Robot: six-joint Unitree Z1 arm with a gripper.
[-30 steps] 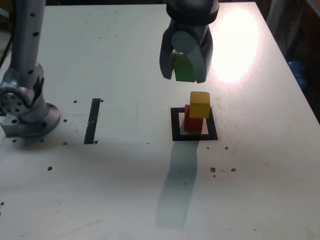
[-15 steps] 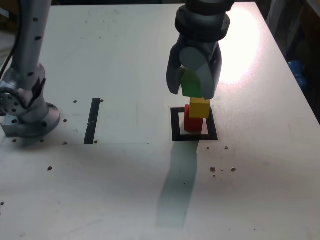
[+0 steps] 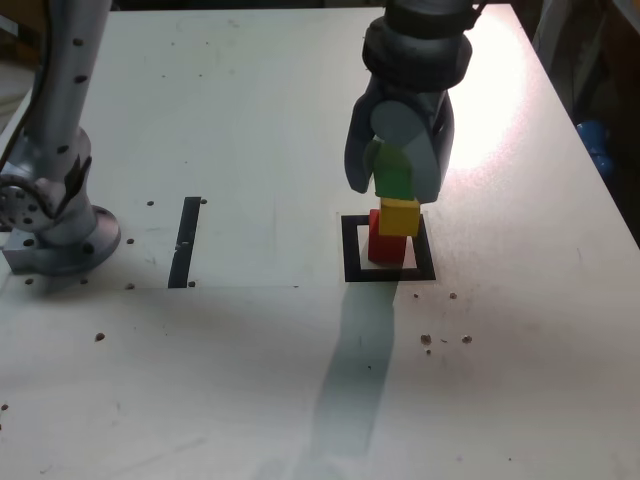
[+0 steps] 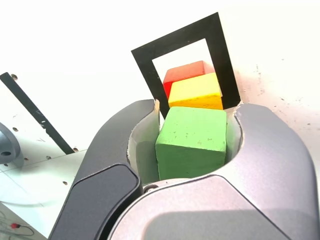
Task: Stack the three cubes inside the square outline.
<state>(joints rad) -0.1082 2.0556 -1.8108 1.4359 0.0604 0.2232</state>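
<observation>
Exterior view: the red cube (image 3: 386,245) sits within the square outline (image 3: 350,277) on the table (image 3: 240,380), and the yellow cube (image 3: 399,218) rests on it, offset toward the exterior view's right. My end effector (image 3: 401,180) is closed on the green cube (image 3: 393,181), a finger on each side.

Wrist view: green is pinched between two opposite faces, its top left uncovered. I judge the grip chosen so that its underside stays free to land on yellow. In the exterior view, green appears over yellow's upper part; whether they touch, I cannot tell.

Reasoning: red serves as the base, inside the frame as the task asks; yellow is the middle layer, green presumably the top. Last placement pending. Yellow's offset leaves less support, so I would centre green over the pair, lower slowly and release evenly. Risk: a sideways nudge could tip yellow off.

Markings: no brand, label or writing legible on cubes, end effector or table.
</observation>
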